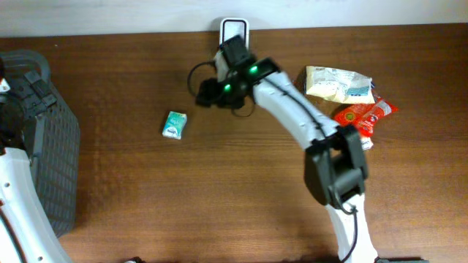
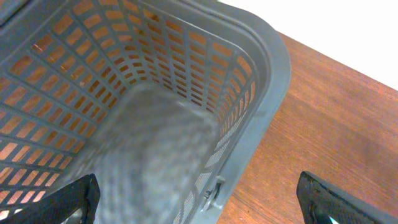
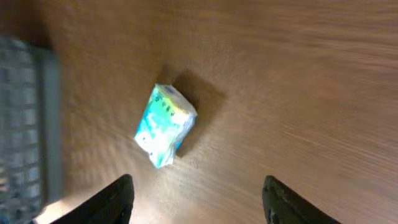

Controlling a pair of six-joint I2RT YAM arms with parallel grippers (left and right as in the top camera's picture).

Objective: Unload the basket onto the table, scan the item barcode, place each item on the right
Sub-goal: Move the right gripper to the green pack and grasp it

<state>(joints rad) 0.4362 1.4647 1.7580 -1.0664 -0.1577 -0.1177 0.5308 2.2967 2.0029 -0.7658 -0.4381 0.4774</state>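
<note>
On the wooden table the teal packet lies lengthwise roughly front-to-back.

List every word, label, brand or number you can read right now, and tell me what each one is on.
No text is legible in any view.
On the teal packet: dark print on the top face, too blurred to read.
On the white packet: blue and grey print, too small to read.
On the red packet: pale markings, too small to read.
On the grey basket: no markings visible.
</note>
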